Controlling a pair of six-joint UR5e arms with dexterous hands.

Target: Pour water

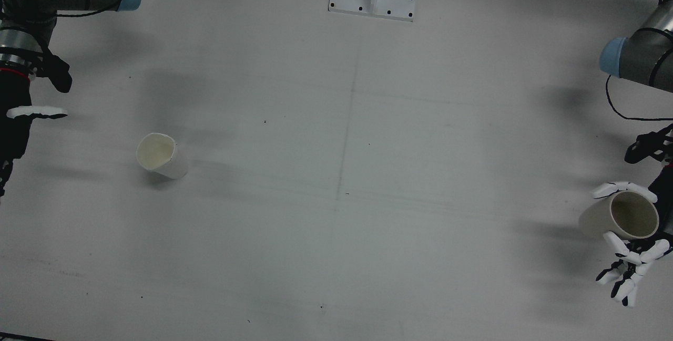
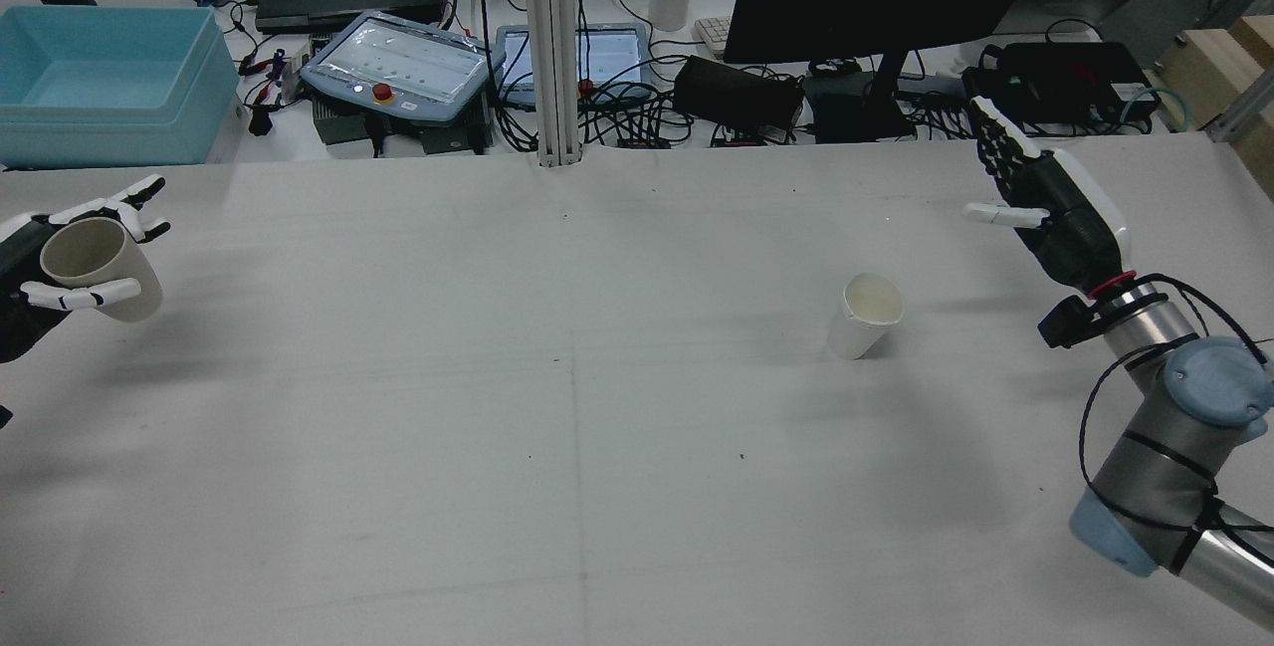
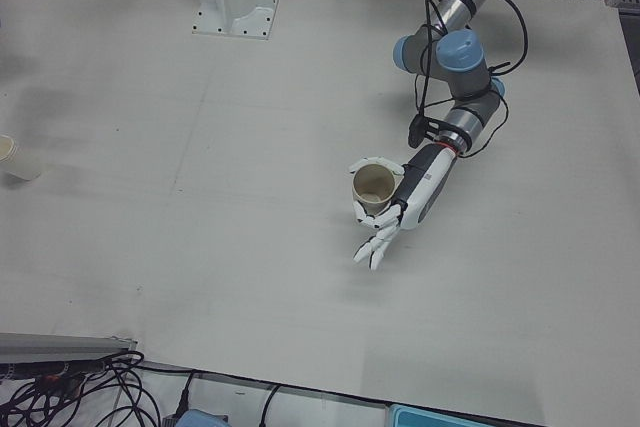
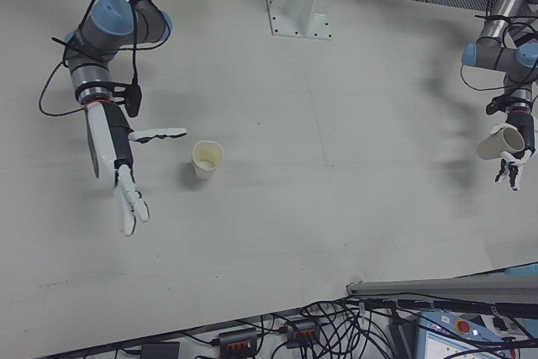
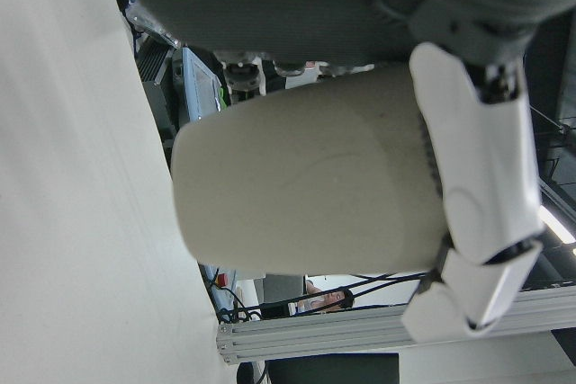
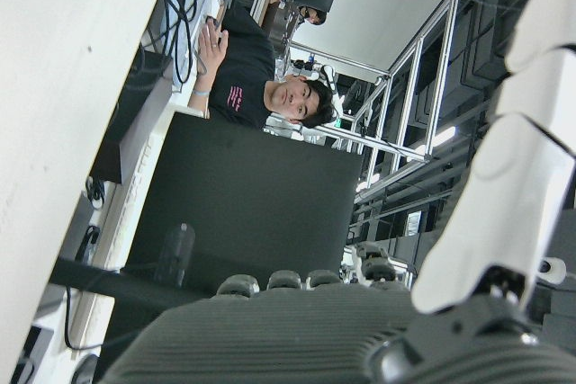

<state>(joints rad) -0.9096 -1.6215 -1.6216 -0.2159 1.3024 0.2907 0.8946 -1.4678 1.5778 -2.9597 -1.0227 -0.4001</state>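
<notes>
Taking the rear view from left to right, the left hand sits at about nine o'clock on the table, at its far left edge. Its fingers are wrapped around a beige paper cup, held clear of the surface and tipped only a little, mouth up. The left hand view shows white fingers pressed against the cup wall. Whether the cup holds water cannot be told; the front view shows only a beige interior.

Right of centre, at about two o'clock, a white paper cup stands upright by itself, touched by nothing. Its inside looks pale and empty.

At about three o'clock the right hand hangs above the table beside that white cup and apart from it, fingers spread and straight, holding nothing. The right-front view confirms the open palm and extended fingers.

Judged from this, the picking-up of the pouring cup is done. Left to do: carry it across the table, since the two cups are well apart, bring it over the white cup, and tip it. No pouring has begun.
</notes>
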